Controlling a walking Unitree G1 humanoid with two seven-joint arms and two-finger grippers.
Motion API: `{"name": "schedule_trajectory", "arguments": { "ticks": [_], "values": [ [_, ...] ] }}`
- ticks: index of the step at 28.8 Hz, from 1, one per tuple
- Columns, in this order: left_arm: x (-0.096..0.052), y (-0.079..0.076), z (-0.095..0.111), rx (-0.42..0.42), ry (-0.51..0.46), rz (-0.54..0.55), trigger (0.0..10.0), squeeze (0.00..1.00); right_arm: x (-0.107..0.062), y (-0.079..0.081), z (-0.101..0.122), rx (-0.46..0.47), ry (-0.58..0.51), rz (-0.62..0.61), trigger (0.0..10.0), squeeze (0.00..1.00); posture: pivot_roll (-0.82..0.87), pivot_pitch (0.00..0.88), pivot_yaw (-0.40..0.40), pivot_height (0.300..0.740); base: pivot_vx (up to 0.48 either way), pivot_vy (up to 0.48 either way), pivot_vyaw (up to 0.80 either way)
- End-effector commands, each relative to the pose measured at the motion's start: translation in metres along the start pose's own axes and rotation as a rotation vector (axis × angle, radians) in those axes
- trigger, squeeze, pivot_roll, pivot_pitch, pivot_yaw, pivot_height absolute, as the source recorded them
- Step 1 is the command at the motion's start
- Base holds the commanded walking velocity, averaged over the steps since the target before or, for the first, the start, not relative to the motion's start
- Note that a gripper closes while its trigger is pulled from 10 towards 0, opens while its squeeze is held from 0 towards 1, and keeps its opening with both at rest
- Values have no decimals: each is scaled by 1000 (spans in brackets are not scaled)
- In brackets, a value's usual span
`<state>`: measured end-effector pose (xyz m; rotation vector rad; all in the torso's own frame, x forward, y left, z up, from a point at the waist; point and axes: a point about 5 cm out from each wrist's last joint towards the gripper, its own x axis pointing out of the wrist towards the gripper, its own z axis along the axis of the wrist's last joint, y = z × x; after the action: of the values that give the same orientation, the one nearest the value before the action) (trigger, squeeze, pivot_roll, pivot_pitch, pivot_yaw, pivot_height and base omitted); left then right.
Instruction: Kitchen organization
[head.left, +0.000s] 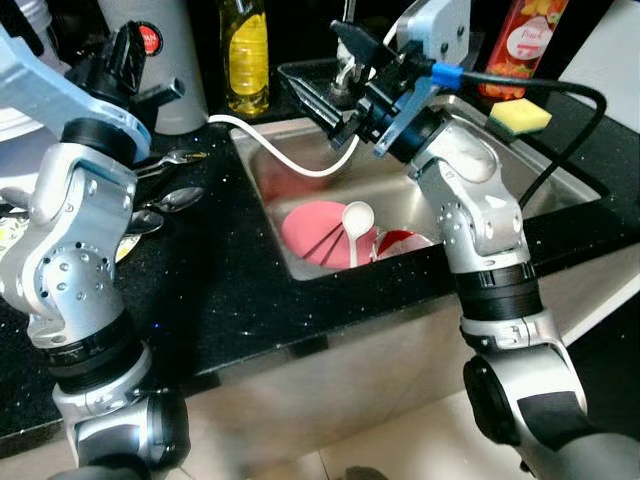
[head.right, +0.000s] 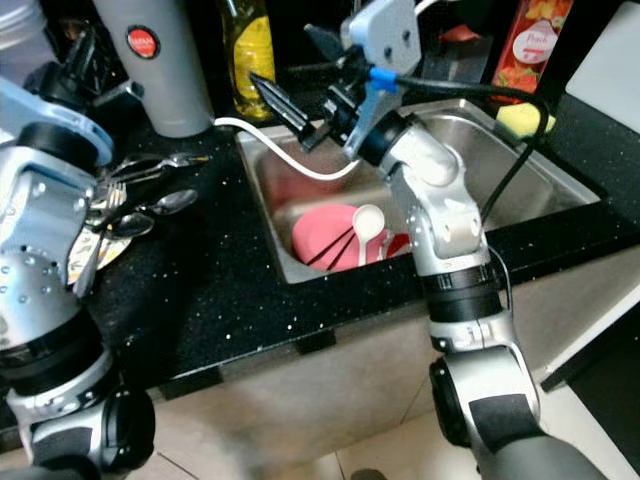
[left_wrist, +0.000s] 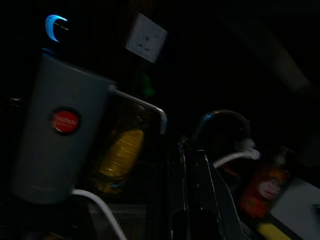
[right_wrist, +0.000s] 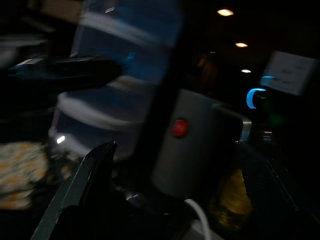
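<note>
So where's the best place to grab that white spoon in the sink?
Probably the handle of the white spoon, from above with the right claw. Its bowl faces up on the pink plate, and the slim handle runs toward the sink's near wall, offering narrow sides to pinch.

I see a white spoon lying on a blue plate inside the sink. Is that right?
Not quite. The plate is pink, not blue; the left eye view shows it. The white spoon does lie on it inside the sink.
</note>
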<state>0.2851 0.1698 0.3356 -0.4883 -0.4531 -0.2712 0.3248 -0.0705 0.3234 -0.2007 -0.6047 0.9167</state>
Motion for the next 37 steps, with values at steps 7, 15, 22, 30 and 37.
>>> {"name": "schedule_trajectory", "arguments": {
  "ticks": [7, 15, 22, 30, 37],
  "values": [
    [-11, -24, 2, -113, 18, -273, 10000, 0, -5, 20, -8, -1, 67, 147, 10000, 0, -21, 0, -9, 740, 0, 0, 0],
    [-19, -23, 1, -249, 42, -361, 10000, 0, -6, 14, -10, 10, 75, 101, 10000, 0, -19, 0, -9, 740, 0, 0, 0],
    [-19, -20, -7, -221, 93, -332, 10000, 0, -5, 6, -13, 27, 77, 22, 0, 0, -12, 0, -9, 740, 0, 0, 0],
    [-19, -7, -7, -173, 98, -244, 10000, 0, -4, -5, -15, 61, 75, -87, 10000, 0, -7, 0, -3, 740, 0, 0, 0],
    [-20, 19, -8, -67, 112, -58, 10000, 0, -13, -29, -30, 114, 111, -311, 10000, 1000, 5, 0, -10, 740, 0, 0, 0]
  ]
}}
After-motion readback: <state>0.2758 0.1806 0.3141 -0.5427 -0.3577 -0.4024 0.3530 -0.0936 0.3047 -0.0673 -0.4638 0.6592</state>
